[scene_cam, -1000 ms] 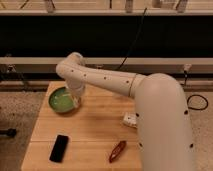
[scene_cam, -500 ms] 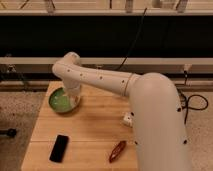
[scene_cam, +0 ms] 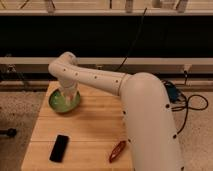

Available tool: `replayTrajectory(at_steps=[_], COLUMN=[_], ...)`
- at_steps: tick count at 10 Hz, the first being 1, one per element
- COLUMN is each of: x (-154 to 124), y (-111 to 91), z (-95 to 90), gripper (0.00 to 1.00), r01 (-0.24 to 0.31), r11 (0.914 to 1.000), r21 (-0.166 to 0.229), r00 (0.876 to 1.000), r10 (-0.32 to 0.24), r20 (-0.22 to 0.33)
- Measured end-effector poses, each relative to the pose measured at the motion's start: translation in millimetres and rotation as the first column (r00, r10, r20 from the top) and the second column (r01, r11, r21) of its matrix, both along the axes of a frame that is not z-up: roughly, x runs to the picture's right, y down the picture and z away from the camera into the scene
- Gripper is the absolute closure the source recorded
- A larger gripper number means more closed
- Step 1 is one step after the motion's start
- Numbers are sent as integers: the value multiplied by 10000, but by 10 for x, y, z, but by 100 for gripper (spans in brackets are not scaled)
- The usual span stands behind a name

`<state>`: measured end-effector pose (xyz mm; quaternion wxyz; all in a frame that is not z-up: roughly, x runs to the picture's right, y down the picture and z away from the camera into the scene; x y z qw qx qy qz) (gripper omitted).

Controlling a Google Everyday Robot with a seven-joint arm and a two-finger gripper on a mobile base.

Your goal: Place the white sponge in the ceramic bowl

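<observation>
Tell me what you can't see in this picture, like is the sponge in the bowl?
- White sponge: not visible in the camera view; the arm's end covers the ceramic bowl.
- Gripper: reaches down over the bowl.
- Table: front cut off by the bottom edge.
- Red-brown object: too blurred to identify.

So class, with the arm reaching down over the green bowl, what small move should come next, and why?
Probably release and lift: the gripper hangs over the ceramic bowl at the wooden table's far left corner. The sponge itself isn't visible, so confirm first.
</observation>
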<state>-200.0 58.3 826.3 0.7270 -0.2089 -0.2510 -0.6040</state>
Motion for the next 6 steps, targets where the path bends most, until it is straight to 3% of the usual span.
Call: replayTrajectory(at_steps=[6], x=[-137], y=[70], z=[336], gripper=[30], r01=[-339], r11=[9992], r21=[-187], r00=[9987], r10=[346], r20=[369])
